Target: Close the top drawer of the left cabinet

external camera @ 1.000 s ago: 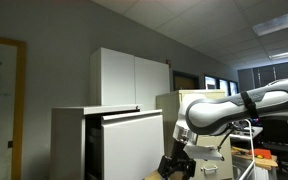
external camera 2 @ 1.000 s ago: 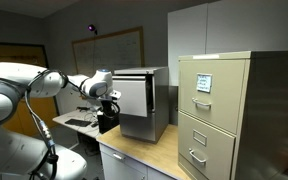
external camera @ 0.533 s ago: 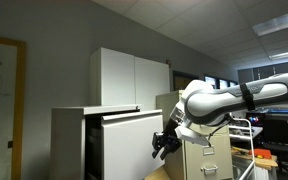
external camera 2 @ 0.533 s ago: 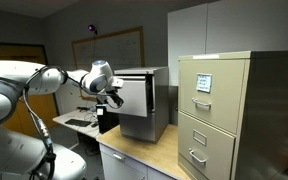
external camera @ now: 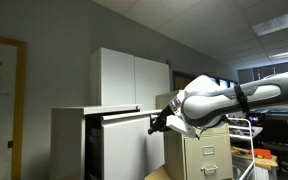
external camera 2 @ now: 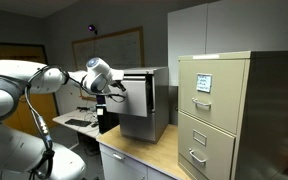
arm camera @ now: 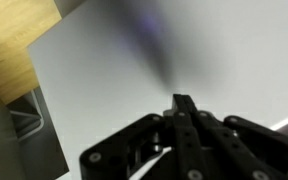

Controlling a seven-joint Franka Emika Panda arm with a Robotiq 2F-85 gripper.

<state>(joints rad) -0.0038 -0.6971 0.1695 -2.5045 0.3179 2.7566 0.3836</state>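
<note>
Black Robotiq gripper (arm camera: 183,108): fingers clenched together, grasping nothing. The tip is right at the flat white front of the top drawer (arm camera: 94,70); the wrist view doesn't show whether it's touching.

In an exterior view the gripper (external camera: 156,123) sits by the drawer's white upper edge, at the end furthest from the side wall of the low wide white metal cabinet (external camera: 69,140). The drawer is out, proud of the cabinet body.

Risks, my read:
- Contact this high and off-centre could rack the drawer and bind it.
- The tip could ride over the top edge and drop inside.
- The face is smooth, so the tip may skid sideways.
- Pushing too fast slams the drawer or shifts the cabinet.

Narrow beige filing cabinet (external camera 2: 224,115) stands beside the cabinet, on the side away from the arm, out of the push path. Tall white two-door cupboard (external camera: 129,75) is behind the cabinet, no issue.
</note>
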